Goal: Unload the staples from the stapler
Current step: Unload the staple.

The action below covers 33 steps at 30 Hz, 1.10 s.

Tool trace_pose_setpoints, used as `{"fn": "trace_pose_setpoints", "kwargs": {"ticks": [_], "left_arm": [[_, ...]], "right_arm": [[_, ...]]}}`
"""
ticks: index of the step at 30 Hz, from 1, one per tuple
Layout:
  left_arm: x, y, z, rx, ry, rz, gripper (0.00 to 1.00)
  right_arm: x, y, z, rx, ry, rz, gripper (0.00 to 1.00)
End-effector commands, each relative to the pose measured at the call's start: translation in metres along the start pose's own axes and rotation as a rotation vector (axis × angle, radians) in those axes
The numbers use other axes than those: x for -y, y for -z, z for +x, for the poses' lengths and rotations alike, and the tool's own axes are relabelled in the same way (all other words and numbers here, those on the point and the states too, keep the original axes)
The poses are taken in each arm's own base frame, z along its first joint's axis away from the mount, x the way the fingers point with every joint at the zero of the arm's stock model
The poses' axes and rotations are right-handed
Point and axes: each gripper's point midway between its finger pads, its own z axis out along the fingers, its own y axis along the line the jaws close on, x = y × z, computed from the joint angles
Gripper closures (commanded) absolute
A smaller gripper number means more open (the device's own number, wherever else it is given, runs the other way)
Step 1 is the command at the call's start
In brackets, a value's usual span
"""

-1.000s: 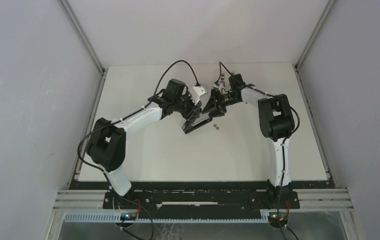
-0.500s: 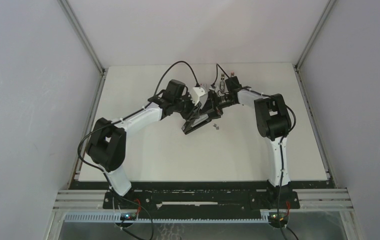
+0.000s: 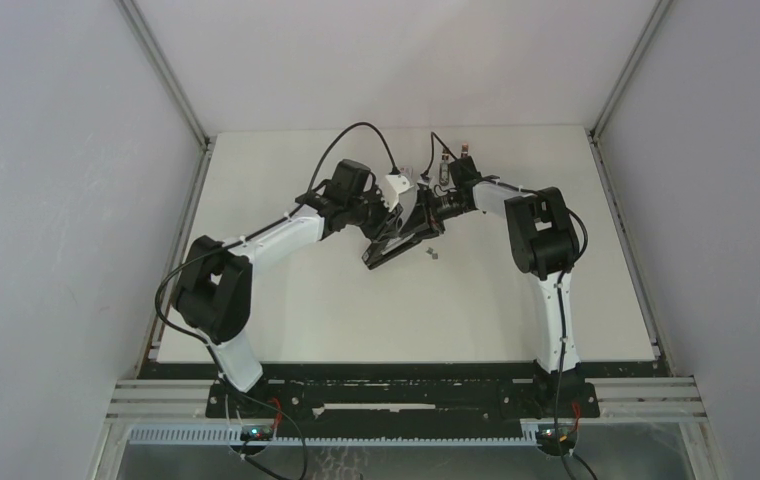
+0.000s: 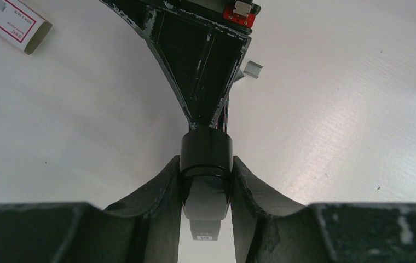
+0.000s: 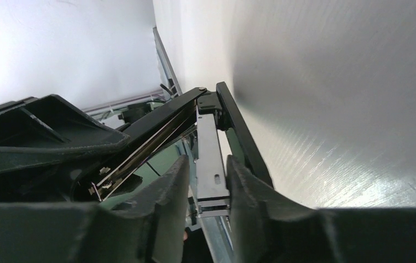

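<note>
The stapler (image 4: 206, 145) is glossy black, its inner rail (image 5: 211, 159) silver; the staples (image 4: 251, 69) are silvery-grey; the surface (image 3: 356, 310) is off-white. The box (image 4: 11, 22) is white with a red border; the left arm (image 3: 281, 235) and right arm (image 3: 556, 310) are white with black joints; the left hand (image 4: 206, 172) and right hand (image 5: 207, 181) are charcoal black, flecked with pale scuffs.

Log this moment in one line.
left end effector: shut on stapler | right end effector: straddling its rail, grip unclear | staples: loose on table
</note>
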Motion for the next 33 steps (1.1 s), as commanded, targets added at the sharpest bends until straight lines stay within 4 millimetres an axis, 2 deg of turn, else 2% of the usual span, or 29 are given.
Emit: {"fn": "trace_pose_setpoints", "kwargs": {"ticks": [1, 4, 8, 14, 19, 20, 22, 33], "left_arm": [[0.008, 0.023, -0.048, 0.158, -0.082, 0.001, 1.00], [0.007, 0.025, -0.049, 0.157, -0.090, -0.003, 1.00], [0.005, 0.032, -0.051, 0.160, -0.110, -0.018, 1.00], [-0.004, 0.050, -0.049, 0.177, -0.120, -0.008, 1.00], [-0.007, 0.068, -0.038, 0.175, -0.173, -0.021, 1.00], [-0.017, 0.075, -0.032, 0.174, -0.164, -0.041, 1.00], [-0.021, 0.082, -0.027, 0.176, -0.161, -0.056, 1.00], [-0.027, 0.107, -0.008, 0.200, -0.124, -0.091, 1.00]], "right_arm": [[-0.006, -0.007, 0.003, -0.022, 0.018, -0.033, 0.76], [-0.008, -0.006, 0.003, -0.024, 0.019, -0.043, 0.90], [-0.011, -0.001, -0.001, -0.014, 0.022, -0.054, 1.00], [-0.022, 0.026, -0.013, 0.037, 0.030, -0.084, 1.00], [-0.033, 0.050, -0.022, 0.083, 0.039, -0.118, 1.00], [-0.035, 0.055, -0.024, 0.091, 0.041, -0.123, 1.00], [-0.039, 0.062, -0.026, 0.104, 0.045, -0.134, 1.00], [-0.057, 0.091, -0.032, 0.155, 0.073, -0.183, 1.00]]}}
